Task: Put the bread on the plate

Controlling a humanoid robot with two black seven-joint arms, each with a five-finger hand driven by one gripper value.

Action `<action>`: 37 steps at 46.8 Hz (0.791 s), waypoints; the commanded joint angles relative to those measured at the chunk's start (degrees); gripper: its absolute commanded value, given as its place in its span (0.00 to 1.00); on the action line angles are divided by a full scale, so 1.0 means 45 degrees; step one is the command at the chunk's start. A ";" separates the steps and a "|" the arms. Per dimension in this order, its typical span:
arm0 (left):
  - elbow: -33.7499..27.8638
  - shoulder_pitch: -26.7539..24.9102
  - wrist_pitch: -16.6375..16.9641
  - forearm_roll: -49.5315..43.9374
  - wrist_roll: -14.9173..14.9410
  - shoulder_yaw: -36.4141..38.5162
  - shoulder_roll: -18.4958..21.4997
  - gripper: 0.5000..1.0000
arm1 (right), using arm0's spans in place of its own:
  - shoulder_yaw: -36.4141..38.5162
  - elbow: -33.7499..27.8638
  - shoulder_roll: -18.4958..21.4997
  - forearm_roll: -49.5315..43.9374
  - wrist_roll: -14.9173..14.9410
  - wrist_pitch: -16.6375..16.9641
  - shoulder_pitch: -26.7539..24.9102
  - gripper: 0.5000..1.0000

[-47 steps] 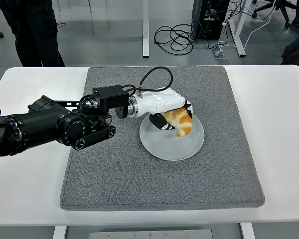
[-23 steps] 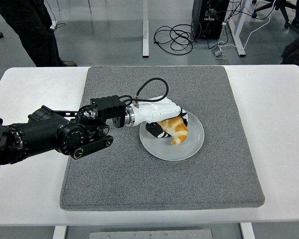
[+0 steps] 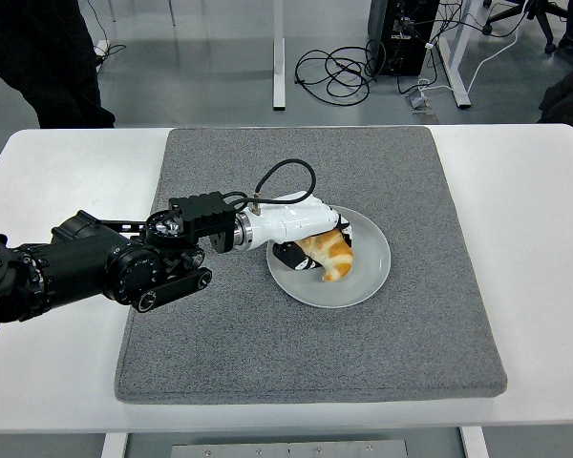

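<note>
Left hand: fingers curled round the bread, low over the plate
Bread: resting on the plate, left of its middle
Release: spread fingers fully first, then lift straight up, not sideways
Base: grey mat on the counter

This is a robotics lab or test workspace, not a home or kitchen. The left hand works on a grey mat laid over a plain white table, a staged bench setup. Beyond the hand, past the table's far edge, lies a bare grey floor with loose black cables coiled on it. Up and to the right of the hand stands a dark computer tower among white desk legs. Far up to the left of the hand a person in dark trousers stands by the table.
</note>
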 commanded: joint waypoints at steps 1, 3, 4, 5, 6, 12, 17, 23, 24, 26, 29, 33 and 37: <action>-0.0001 0.0027 0.0063 0.0003 0.0001 -0.0003 0.0001 0.00 | 0.0000 0.0000 0.0000 0.0000 -0.0021 0.0000 0.0000 1.00; -0.0001 0.0027 0.0102 0.0003 0.0001 -0.0003 0.0001 0.00 | 0.0000 0.0000 0.0000 0.0000 -0.0001 0.0000 0.0000 1.00; -0.0001 0.0027 0.0102 0.0003 0.0001 -0.0003 0.0001 0.00 | 0.0000 0.0000 0.0000 0.0000 -0.0001 0.0000 0.0000 1.00; -0.0001 0.0027 0.0102 0.0003 0.0001 -0.0003 0.0001 0.00 | 0.0000 0.0000 0.0000 0.0000 -0.0001 0.0000 0.0000 1.00; -0.0001 0.0027 0.0102 0.0003 0.0001 -0.0003 0.0001 0.00 | 0.0000 0.0000 0.0000 0.0000 -0.0001 0.0000 0.0000 1.00; -0.0001 0.0085 0.0122 0.0023 0.0001 -0.0003 0.0001 0.00 | 0.0000 0.0000 0.0000 0.0000 -0.0001 0.0000 0.0000 1.00; -0.0001 0.0086 0.0122 0.0003 0.0001 -0.0003 0.0001 0.00 | 0.0000 0.0000 0.0000 0.0000 -0.0001 0.0000 0.0000 1.00; -0.0078 0.0027 0.0122 -0.0133 -0.0038 -0.0081 0.0001 0.67 | 0.0000 0.0000 0.0000 0.0000 -0.0001 0.0000 0.0000 1.00; -0.0137 0.0008 0.0122 -0.0172 -0.0019 -0.0101 0.0001 0.80 | 0.0000 0.0000 0.0000 0.0000 -0.0001 0.0000 0.0000 1.00; -0.0254 -0.0031 0.0083 -0.0250 -0.0038 -0.0140 0.0001 0.88 | 0.0000 0.0000 0.0000 0.0000 -0.0001 0.0000 0.0000 1.00; -0.0469 -0.0090 -0.0015 -0.0329 -0.0038 -0.0238 0.0001 0.94 | 0.0000 0.0000 0.0000 0.0000 -0.0001 0.0000 0.0000 1.00; -0.0781 -0.0188 -0.0074 -0.0466 -0.0058 -0.0218 0.0001 0.94 | 0.0000 0.0000 0.0000 0.0000 -0.0001 0.0000 0.0000 1.00; -0.1035 -0.0324 -0.0074 -0.0466 -0.0058 -0.0179 0.0001 0.95 | 0.0000 0.0000 0.0000 0.0000 -0.0001 0.0000 0.0000 1.00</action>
